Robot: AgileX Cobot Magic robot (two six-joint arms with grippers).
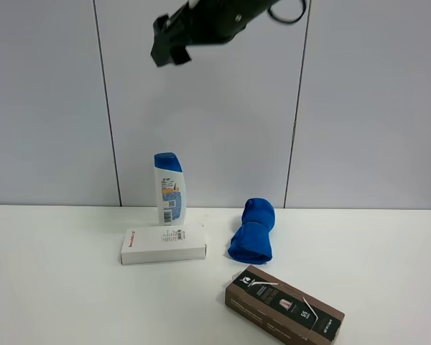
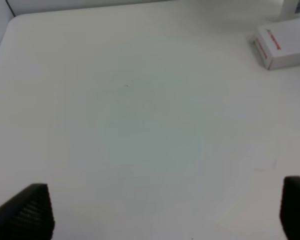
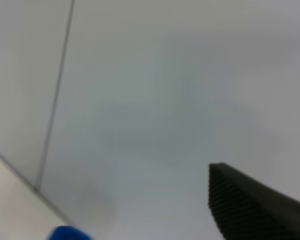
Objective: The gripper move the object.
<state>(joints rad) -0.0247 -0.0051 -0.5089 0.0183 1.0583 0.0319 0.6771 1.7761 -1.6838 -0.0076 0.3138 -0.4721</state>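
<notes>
White matt table point(image 1: 57, 287), plain. Along its far edge stands a pale grey panelled wall point(image 1: 373, 108) with thin dark upright seams.

1. Shampoo bottle point(image 1: 169, 188): white plastic, blue cap, blue-and-orange label, barcode showing. Upright near the far edge, a little left of its middle. Cap shut; contents not visible. Nothing grips it.
2. Flat white box point(image 1: 163, 244): red print on one end, closed. Lies just in front of the bottle; whether the two touch cannot be told.
3. Blue cloth point(image 1: 253, 230): rolled, lying near the far edge to the right of the bottle, apart from it.
4. Dark brown box point(image 1: 284, 305): closed, lying askew by the near edge, right of the middle.
5. Right gripper point(image 1: 171, 44): black, high above the table, well apart from every item. Only one finger point(image 3: 250, 205) shows at the wrist, so how far it is open cannot be told.
6. Left gripper point(image 2: 165, 212): fingertips spread wide, nothing between them, over bare table.
</notes>
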